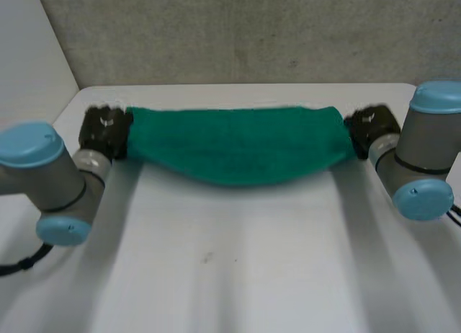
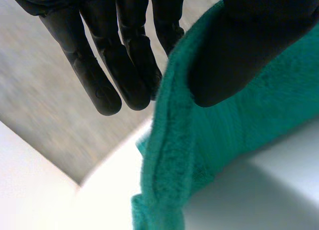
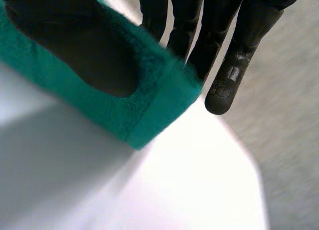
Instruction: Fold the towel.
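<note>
Stretching above the far side of the table (image 1: 238,275), the green towel (image 1: 234,145) hangs between both hands, raised off the table with its middle sagging toward it. The left hand (image 1: 104,131) is clamped on the towel's left end, its thumb (image 2: 239,46) pressing the cloth against straight fingers (image 2: 104,80). The right hand (image 1: 371,127) pinches the opposite end likewise, thumb (image 3: 84,51) on one face, fingers (image 3: 224,85) behind.

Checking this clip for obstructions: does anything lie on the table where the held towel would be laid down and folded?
Nothing visible does. The left hand and right hand each pinch one end of the green towel, which sags between them; no object lies on the white table in front of it.
</note>
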